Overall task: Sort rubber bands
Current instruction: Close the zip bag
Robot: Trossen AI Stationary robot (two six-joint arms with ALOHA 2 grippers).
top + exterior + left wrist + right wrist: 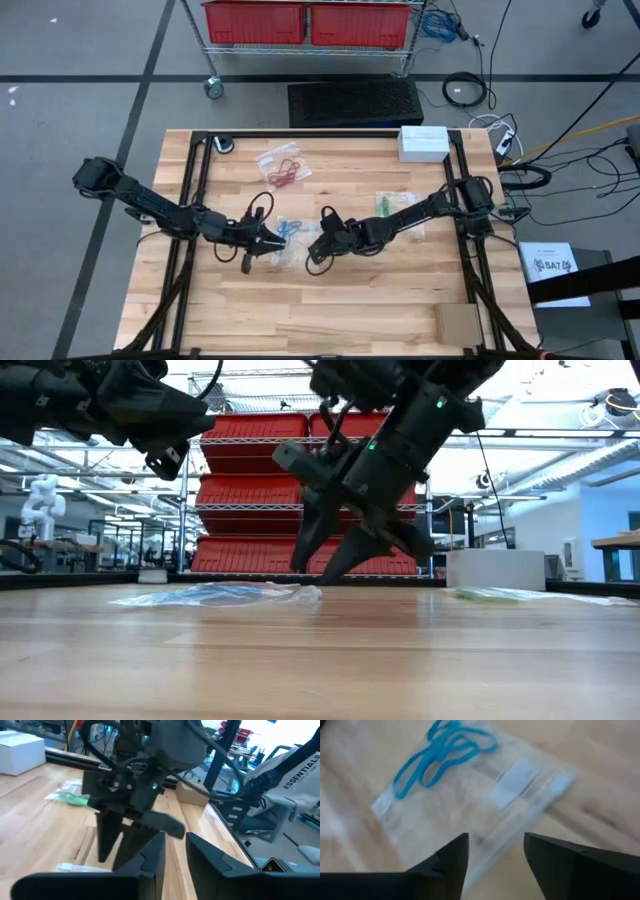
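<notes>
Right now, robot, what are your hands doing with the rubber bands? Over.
Left gripper and right gripper open, empty, hovering on either side of the clear bag. Blue rubber bands inside the bag, on the table. Nothing in the way. Over.

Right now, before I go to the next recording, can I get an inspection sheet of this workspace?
Surface: wooden table, mostly bare at the front.
Job's things: red rubber bands, blue rubber bands, green rubber bands, each colour in its own clear bag.
Clutter: white box, cardboard piece.
Grippers: left gripper and right gripper open, either side of the blue bag, holding nothing.
Cables: black loops on the floor.
Surroundings: red bins on a wire rack.
</notes>
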